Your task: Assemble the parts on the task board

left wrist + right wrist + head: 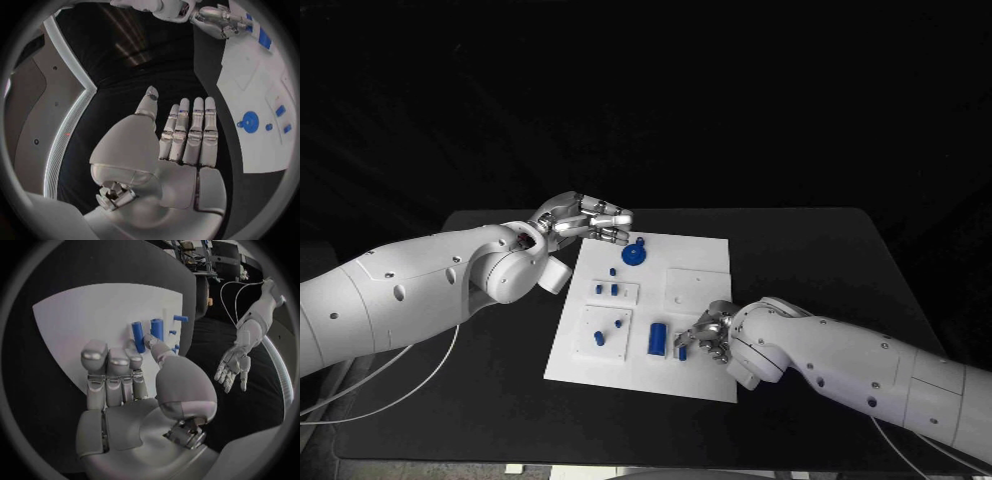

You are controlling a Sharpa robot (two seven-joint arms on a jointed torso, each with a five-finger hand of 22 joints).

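The white task board [697, 285] lies in the middle of the black table. A round blue part [635, 252] sits near its far edge, with small blue parts [606, 289] behind a low frame further in. A blue cylinder [658, 338] lies near the front edge. My left hand [584, 218] hovers over the board's far left corner, fingers straight and apart, holding nothing [187, 135]. My right hand [708, 336] rests low at the board's near right, just right of the cylinder. Its fingers [112, 375] are curled over the board, and the thumb tip reaches towards the cylinder [138, 333].
Two more small blue parts [600, 338] sit on the board's near left square. White cables [387, 385] trail over the table's left side. Bare black tabletop [805, 250] lies right of the board.
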